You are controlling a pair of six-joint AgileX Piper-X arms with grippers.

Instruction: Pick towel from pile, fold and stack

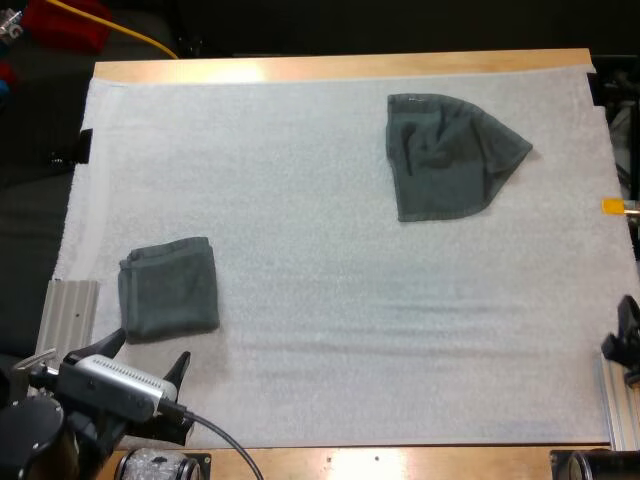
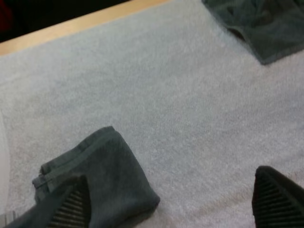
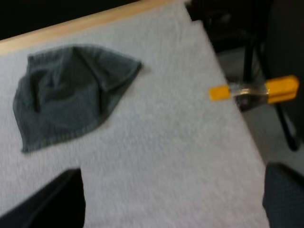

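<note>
Folded towel [image 1: 170,290], dark grey-green, is lying flat on the white mat [image 1: 320,300] at about 8 o'clock in the high view. It is sitting squared off, with a thicker rolled edge showing along its far side.

Left gripper [image 1: 148,358] is hovering just on the near side of that towel, at about 7 o'clock. Its fingers are standing wide apart and gripping nothing. In the left wrist view one ribbed finger [image 2: 71,206] is overlapping the folded towel's near corner; I cannot tell whether it is touching the cloth. The other finger [image 2: 278,197] is hanging over bare mat.

Right gripper [image 1: 627,345] is sitting at about 4 o'clock, at the mat's right edge, well apart from both towels. In the right wrist view its two fingers [image 3: 47,204] are standing far apart over bare mat, clamping nothing.

Crumpled towel [image 1: 445,155] is lying at about 1 o'clock, near the mat's far edge and well apart from the folded one. It is spreading out in a rough fan, straight along its left side and tapering to a point on the right, with creases bunching through its middle. Neither gripper is touching it.

Wooden table [image 1: 340,66] is showing as a bare strip just beyond the mat's far edge
</note>
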